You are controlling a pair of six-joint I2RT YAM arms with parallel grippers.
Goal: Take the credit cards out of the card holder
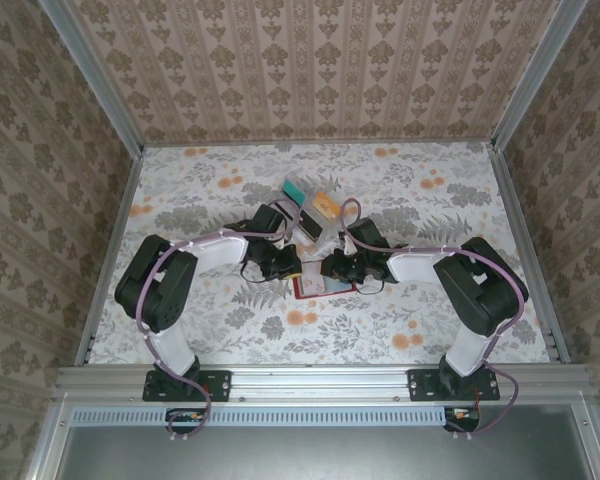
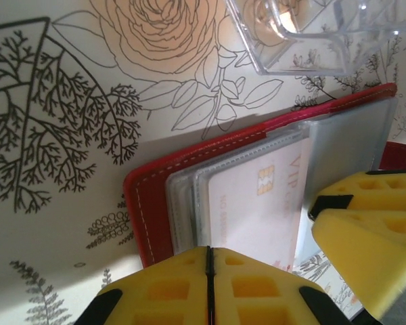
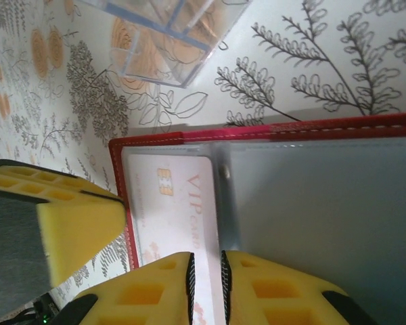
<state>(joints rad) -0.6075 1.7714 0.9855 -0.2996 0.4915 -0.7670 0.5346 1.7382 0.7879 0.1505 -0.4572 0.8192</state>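
1. Two claws meet over the card holder (image 1: 313, 288). It lies open and flat on the flowered worktop (image 1: 460, 200), near the middle and just in front of a clear plastic rack (image 1: 315, 208).
2. On the left claw (image 2: 210, 288), the yellow pads are pressed together with only a thin seam between them, at the edge of the holder's clear sleeves. Whether a sleeve edge is pinched in that seam, I cannot tell.
3. On the right claw (image 3: 206, 288), the pads stand slightly apart, with a narrow slot between them. The near end of the card reaches that slot.
4. One credit card (image 3: 172, 210), pale with a gold chip and "VIP" lettering, lies inside the holder against its red stitched cover, seemingly under a clear sleeve.
5. A grey-blue leaf (image 3: 325, 223) covers the rest of the open holder beside the card.
6. From above, the rack holds teal and orange cards.
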